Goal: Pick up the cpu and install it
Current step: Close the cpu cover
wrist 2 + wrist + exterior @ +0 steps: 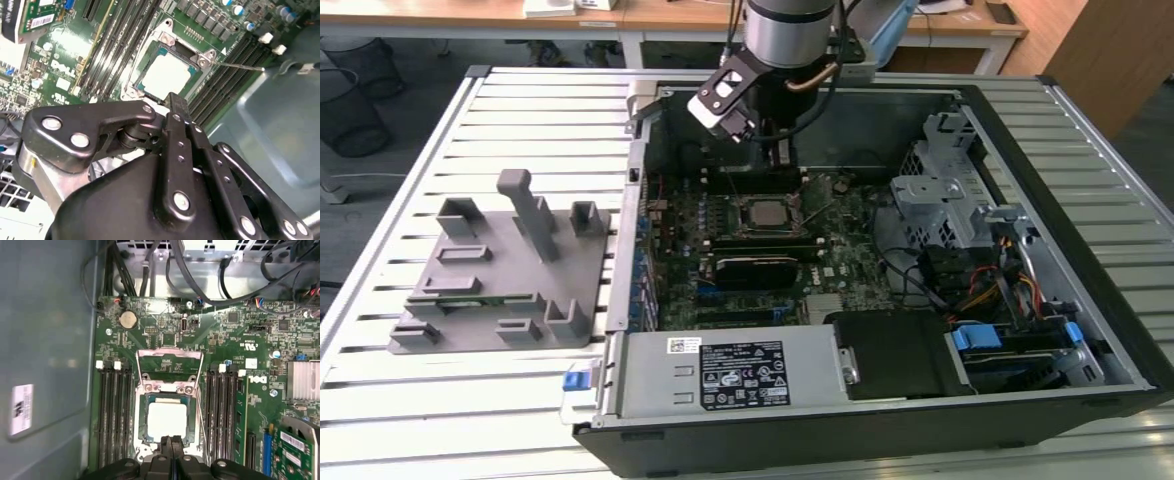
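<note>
At the near edge of the exterior view, an open computer case (881, 440) lies on its side on the slatted worktop (454, 400), with its grey power supply (720, 370) along the front wall. On the worktop beside the case, toward the exterior view's left, sits a grey plastic fixture block (500, 270), well apart from the arm.

Farther in, the green motherboard (854, 260) covers the case floor. The cpu (765, 213) lies flat in its socket near the middle of the board. In both wrist views its pale silver top (165, 75) (167, 420) is uncovered. The socket's metal load plate (170, 365) is swung up and open, and a thin lever (240, 65) sticks out to one side. Rows of black memory slots (115, 410) flank the socket.

Beyond the socket, the tool (777, 160) hangs over the board on the arm. Its two black fingers are pressed together with nothing between them (177, 102) (171, 440), and the tips point at the socket's edge just beside the chip.

Behind the case stand wooden desks (680, 15).
</note>
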{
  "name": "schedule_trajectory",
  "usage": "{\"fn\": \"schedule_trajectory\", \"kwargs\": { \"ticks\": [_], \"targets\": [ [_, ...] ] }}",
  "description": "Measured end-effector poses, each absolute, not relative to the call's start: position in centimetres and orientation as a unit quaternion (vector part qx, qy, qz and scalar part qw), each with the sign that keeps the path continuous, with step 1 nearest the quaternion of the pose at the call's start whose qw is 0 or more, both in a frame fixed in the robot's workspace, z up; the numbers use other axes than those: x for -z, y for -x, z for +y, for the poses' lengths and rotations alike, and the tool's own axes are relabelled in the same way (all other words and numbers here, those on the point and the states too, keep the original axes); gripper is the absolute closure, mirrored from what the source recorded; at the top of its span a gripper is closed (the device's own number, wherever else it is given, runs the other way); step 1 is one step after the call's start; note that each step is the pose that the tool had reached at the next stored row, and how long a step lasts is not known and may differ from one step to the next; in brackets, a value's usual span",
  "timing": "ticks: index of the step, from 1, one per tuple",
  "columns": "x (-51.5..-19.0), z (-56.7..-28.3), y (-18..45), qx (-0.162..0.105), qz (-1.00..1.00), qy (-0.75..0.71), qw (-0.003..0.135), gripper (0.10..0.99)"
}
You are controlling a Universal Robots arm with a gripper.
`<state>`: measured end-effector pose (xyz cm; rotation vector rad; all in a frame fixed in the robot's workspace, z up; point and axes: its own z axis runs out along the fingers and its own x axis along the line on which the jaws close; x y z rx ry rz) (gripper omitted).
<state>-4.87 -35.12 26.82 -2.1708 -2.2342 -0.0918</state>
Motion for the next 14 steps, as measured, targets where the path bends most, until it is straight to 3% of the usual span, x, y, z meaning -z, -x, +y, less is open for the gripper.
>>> {"fn": "schedule_trajectory", "kwargs": {
  "ticks": [14],
  "targets": [
    [-27.0,-35.1,0.0,0.028,-0.717,0.697,0.016,0.980]
  ]
}}
